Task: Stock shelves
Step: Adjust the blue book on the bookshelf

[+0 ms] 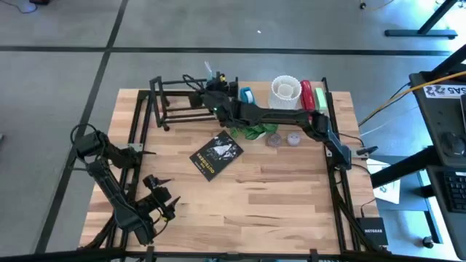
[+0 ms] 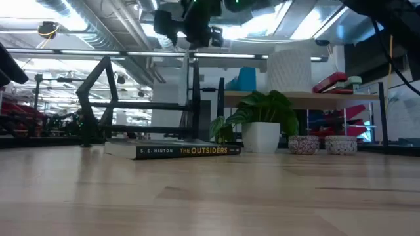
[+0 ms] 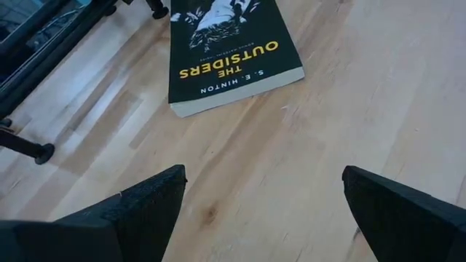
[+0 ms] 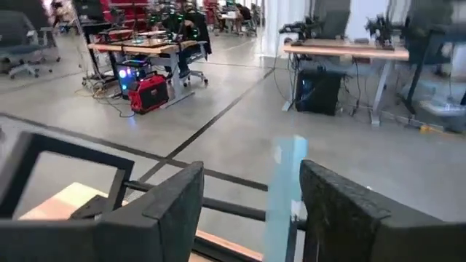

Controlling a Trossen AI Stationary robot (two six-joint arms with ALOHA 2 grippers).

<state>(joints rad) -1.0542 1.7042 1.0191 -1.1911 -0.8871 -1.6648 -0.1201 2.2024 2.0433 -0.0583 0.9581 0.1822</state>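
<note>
Book (image 1: 216, 156) flat mid-table, just ahead of empty wide-spread left gripper (image 1: 162, 195) fingers; right gripper (image 1: 211, 89) fingers apart, empty, over black rack (image 1: 175, 100).

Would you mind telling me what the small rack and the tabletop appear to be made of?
The small rack looks like black-painted metal: thin straight bars forming an open frame, with a matte finish. The tabletop appears to be light wood, probably butcher block, given its visible grain and joined strips.
</note>
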